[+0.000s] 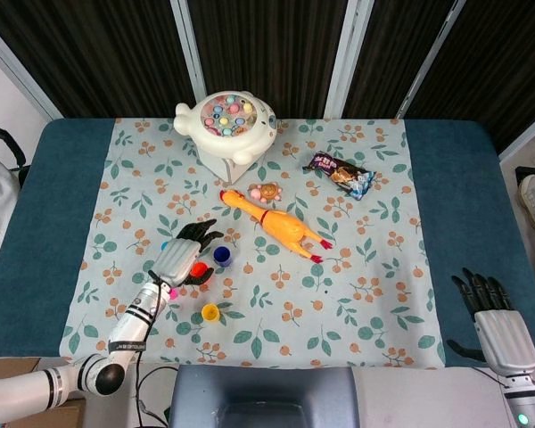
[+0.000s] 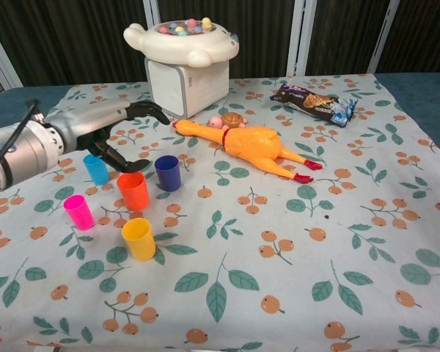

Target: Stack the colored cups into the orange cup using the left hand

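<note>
We see the left hand [image 2: 114,125] hanging released, fingers spread, above the orange cup [image 2: 133,191] and light blue cup [image 2: 97,168]. Dark blue cup [image 2: 167,173] stands just right of the orange; pink cup [image 2: 78,211] and yellow cup [image 2: 138,238] nearer. The right hand [image 1: 495,321] lies released, far right.

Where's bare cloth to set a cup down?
Free: the wide stretch right of the yellow cup and below the chicken. Crowded: around the orange cup, where the left hand hovers.
</note>
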